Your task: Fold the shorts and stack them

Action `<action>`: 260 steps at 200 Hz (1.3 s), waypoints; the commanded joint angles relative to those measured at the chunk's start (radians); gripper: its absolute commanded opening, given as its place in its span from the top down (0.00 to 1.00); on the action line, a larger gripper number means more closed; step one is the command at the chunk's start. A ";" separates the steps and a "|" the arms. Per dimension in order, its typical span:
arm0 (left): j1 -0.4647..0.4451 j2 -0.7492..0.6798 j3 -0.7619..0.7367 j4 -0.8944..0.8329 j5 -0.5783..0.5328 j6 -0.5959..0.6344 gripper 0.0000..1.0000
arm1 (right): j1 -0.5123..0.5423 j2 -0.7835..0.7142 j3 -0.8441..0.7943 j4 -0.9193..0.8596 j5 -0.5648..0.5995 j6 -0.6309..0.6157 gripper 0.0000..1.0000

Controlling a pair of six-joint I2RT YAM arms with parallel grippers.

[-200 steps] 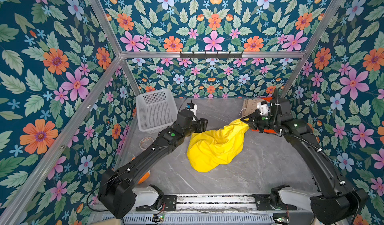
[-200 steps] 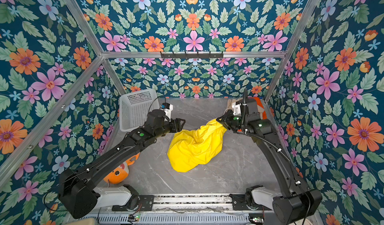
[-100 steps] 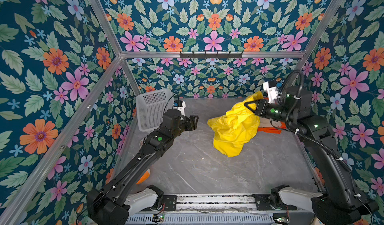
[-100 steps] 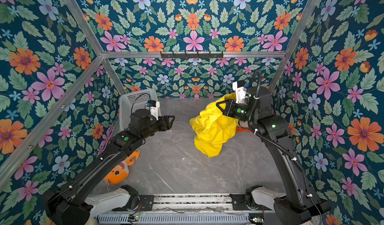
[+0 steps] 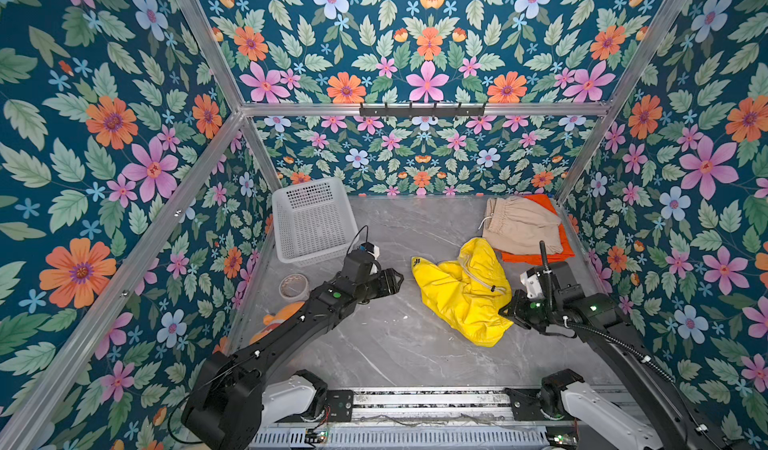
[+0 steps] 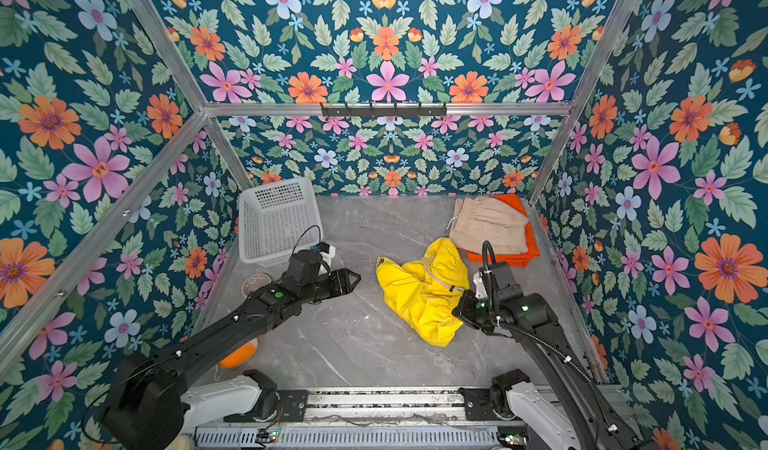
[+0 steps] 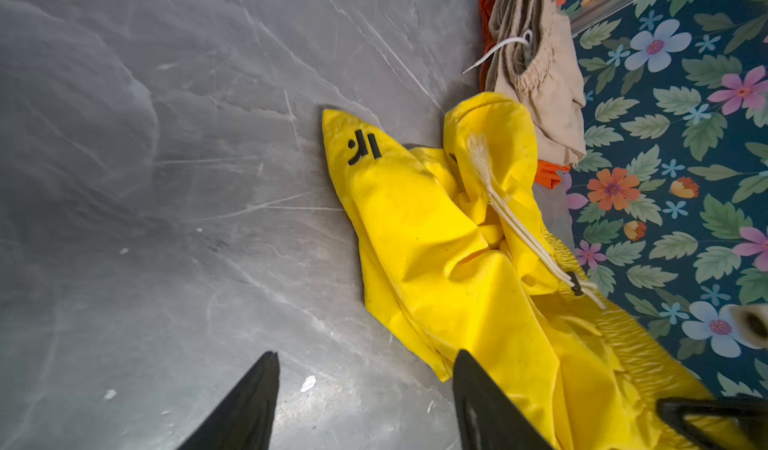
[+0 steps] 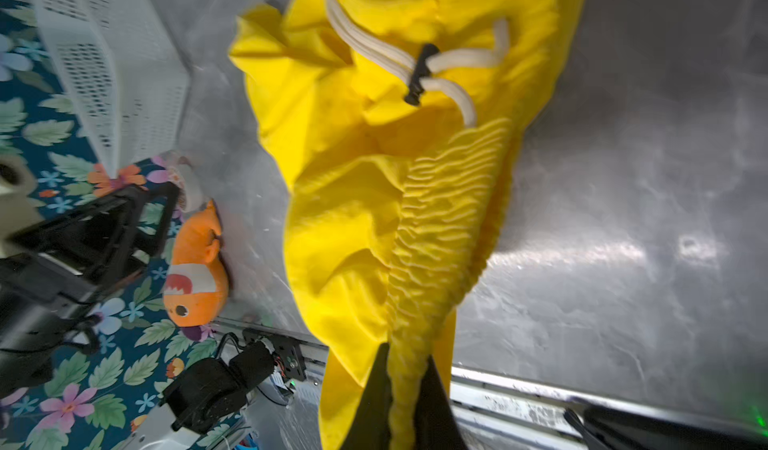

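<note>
Two shorts, beige shorts [image 5: 519,223] atop orange shorts [image 5: 537,256], lay stacked in the counter's [image 5: 395,344] far corner; our right end effector [image 8: 404,390] pinched the waistband [image 8: 440,219] of the yellow shorts [image 5: 457,298] crumpled beside them, likely to spread them; our left end effector [image 5: 395,281] hung open, empty.

Black arms [image 5: 324,306], white bases [image 5: 286,398]
</note>
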 commanded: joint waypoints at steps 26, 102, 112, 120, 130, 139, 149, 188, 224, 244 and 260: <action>-0.001 0.132 0.001 0.170 0.081 -0.100 0.30 | 0.001 -0.107 -0.145 -0.119 0.025 0.108 1.00; -0.001 0.394 -0.006 0.517 0.181 -0.315 0.37 | 0.001 -0.098 -0.135 -0.068 0.047 0.122 1.00; -0.004 0.416 -0.004 0.554 0.186 -0.332 0.38 | 0.001 -0.098 -0.133 -0.063 0.043 0.121 1.00; -0.006 0.431 0.001 0.565 0.186 -0.337 0.39 | 0.001 -0.100 -0.132 -0.058 0.040 0.123 1.00; -0.008 0.455 0.008 0.568 0.184 -0.338 0.39 | 0.001 -0.108 -0.128 -0.052 0.040 0.124 1.00; -0.011 0.477 0.015 0.575 0.189 -0.344 0.39 | 0.001 -0.116 -0.122 -0.051 0.043 0.126 1.00; -0.016 0.501 0.023 0.583 0.197 -0.348 0.40 | 0.001 -0.122 -0.109 -0.053 0.050 0.127 1.00; -0.042 0.573 0.067 0.598 0.193 -0.349 0.63 | 0.001 -0.127 -0.061 -0.028 0.056 0.124 1.00; -0.042 0.555 0.103 0.582 0.168 -0.329 0.99 | 0.001 -0.126 0.039 -0.046 0.094 0.101 1.00; -0.038 0.463 0.154 0.444 0.101 -0.249 1.00 | 0.001 -0.125 0.135 -0.068 0.144 0.080 1.00; -0.027 0.363 0.222 0.275 0.017 -0.152 1.00 | 0.001 -0.111 0.223 -0.069 0.172 0.058 1.00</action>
